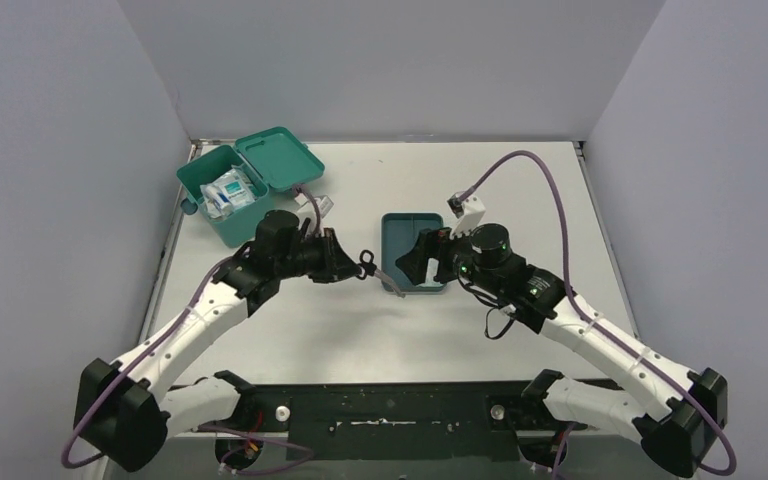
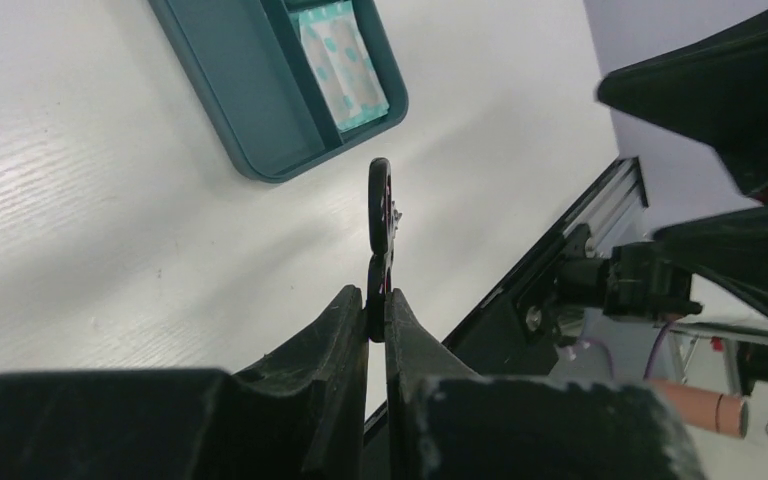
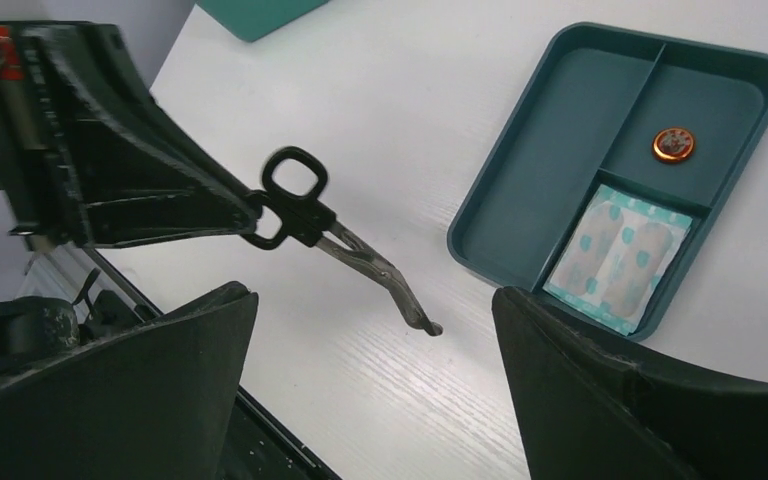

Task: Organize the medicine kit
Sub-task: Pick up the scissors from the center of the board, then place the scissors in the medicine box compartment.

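Clenched hard with the left fingers (image 2: pixel 358 315) on one black handle loop of the scissors (image 3: pixel 310 215), held on edge above the bench (image 1: pixel 360 330), bent metal blades reaching out toward the other arm. Opposite, spread wide and grasping nothing, the right fingers (image 3: pixel 175 380), set to either side of the blade tips as seen from the right wrist. Just beyond the blades, flat on the bench, a dark blue-teal divided tray (image 3: pixel 540 170): a spotted plaster packet (image 3: pixel 620 255) in one small compartment, a round orange disc (image 3: pixel 674 143) in the small one beside it. Farther out, at the far left corner of the bench and well apart from the tray, the teal-green medicine kit (image 1: pixel 243 225), lid (image 1: pixel 280 158) thrown back, white packets (image 1: pixel 225 192) showing inside.
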You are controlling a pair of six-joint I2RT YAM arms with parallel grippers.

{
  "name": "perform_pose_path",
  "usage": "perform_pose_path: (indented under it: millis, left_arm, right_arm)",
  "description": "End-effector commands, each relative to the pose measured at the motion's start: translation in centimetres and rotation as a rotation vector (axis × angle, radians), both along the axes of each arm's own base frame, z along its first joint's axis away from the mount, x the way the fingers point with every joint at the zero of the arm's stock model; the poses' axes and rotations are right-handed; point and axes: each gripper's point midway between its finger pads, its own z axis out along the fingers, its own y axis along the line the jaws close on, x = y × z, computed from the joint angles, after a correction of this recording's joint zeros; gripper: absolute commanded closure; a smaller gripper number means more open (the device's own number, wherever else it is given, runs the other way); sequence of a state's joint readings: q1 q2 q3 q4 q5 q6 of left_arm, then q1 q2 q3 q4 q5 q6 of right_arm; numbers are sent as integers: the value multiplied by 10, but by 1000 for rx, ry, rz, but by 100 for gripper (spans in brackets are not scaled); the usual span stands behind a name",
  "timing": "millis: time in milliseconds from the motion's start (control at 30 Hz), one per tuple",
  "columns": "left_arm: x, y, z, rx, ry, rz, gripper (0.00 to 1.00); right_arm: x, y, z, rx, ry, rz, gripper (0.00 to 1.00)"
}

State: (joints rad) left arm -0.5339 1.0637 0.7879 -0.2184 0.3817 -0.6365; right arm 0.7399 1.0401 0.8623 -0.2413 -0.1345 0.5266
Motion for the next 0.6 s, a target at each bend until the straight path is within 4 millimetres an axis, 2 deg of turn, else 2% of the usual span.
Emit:
perform_pose_path:
  millis: [0,67,167,300,400,567]
  left_arm:
    - [7,-15,17,28,-67,-197,100]
    - [19,-17,15,72,-84,-226,100]
    - [45,-18,7,121,-85,-252,100]
    - [71,-21,-2,103,-52,-315,100]
    - [92,-21,-10,179,-80,-326,100]
    - [115,-19,-35,310,-28,-376,100]
  right_arm:
    - [2,-15,38,61,-51,-84,4]
    - [0,-20,40,53,-45,-102,0]
    - [-3,-27,42,41,-41,-118,0]
    - [-7,-38,40,19,-45,-139,0]
    - [-7,-44,41,19,-56,-165,0]
    - [-8,-45,45,16,-60,-162,0]
